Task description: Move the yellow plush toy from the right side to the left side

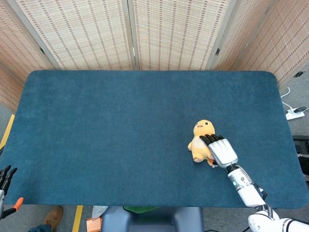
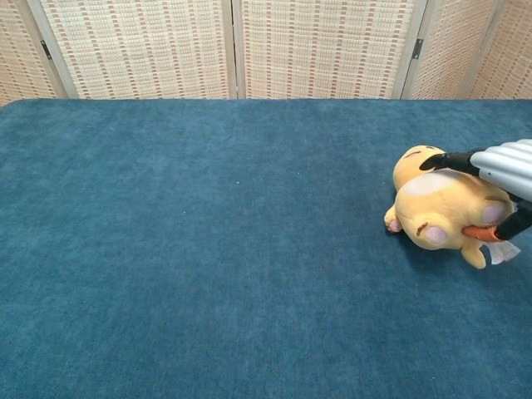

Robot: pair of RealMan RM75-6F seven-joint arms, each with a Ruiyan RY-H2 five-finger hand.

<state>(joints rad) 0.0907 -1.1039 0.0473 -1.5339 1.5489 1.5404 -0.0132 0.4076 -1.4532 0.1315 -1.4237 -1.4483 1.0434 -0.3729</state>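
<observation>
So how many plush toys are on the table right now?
1. The yellow plush toy lies on the right part of the blue table, under the right hand. The hand hides part of the toy.

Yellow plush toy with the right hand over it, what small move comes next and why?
Probably lift the yellow plush toy, as the right hand has closed around it. Its fingers lie over the toy's belly and the thumb sits under its side, but the toy lies on the blue table, right of centre.
</observation>
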